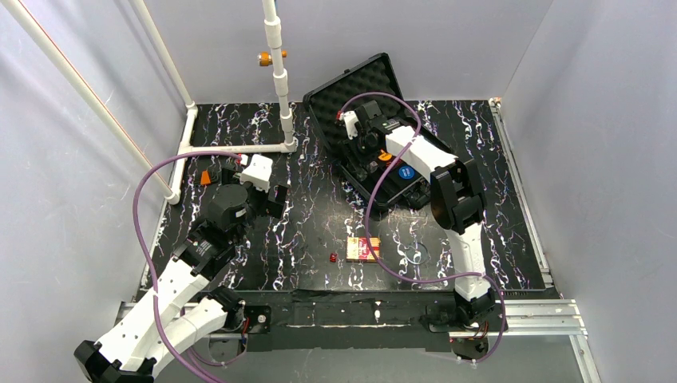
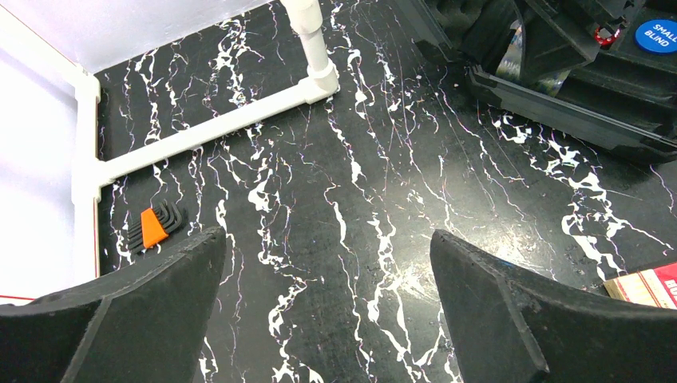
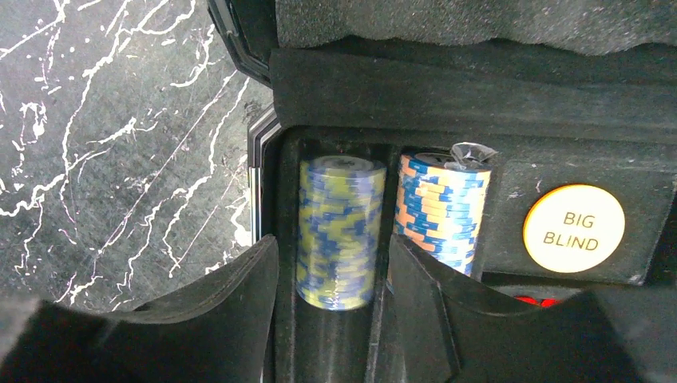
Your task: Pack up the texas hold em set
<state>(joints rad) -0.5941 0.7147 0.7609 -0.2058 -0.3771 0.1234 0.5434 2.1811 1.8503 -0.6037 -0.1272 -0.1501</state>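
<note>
Black hard plastic, stiff and unlikely to flex, formed the open case (image 1: 363, 84) at the far side of the marbled table (image 1: 303, 207), its soft foam-lined lid propped up. Inside, the right gripper (image 3: 334, 271) straddled a yellow-and-blue chip stack (image 3: 339, 231) lying in its slot beside an orange-and-blue stack (image 3: 441, 211); whether the jaws pressed the chips or merely flanked them could not be told. Such stacks looked dense and prone to fan apart, so a hold across the flanks at mid-length seemed safest. The red-and-yellow card box (image 1: 363, 249), probably light and fairly rigid, lay out on the table near the front, best taken by its long edges. Beside it sat a red die (image 1: 333, 258), hard, tiny and likely to skid. The left gripper (image 2: 327, 239) hung wide apart and empty over bare table. Only the overhead view showed the whole box and the die; only the right wrist camera clearly showed the chip slots and the BIG BLIND disc (image 3: 573, 229); the left wrist and overhead views both caught the blue SMALL BLIND disc (image 2: 659, 33) and orange hex keys (image 2: 152, 227).
</note>
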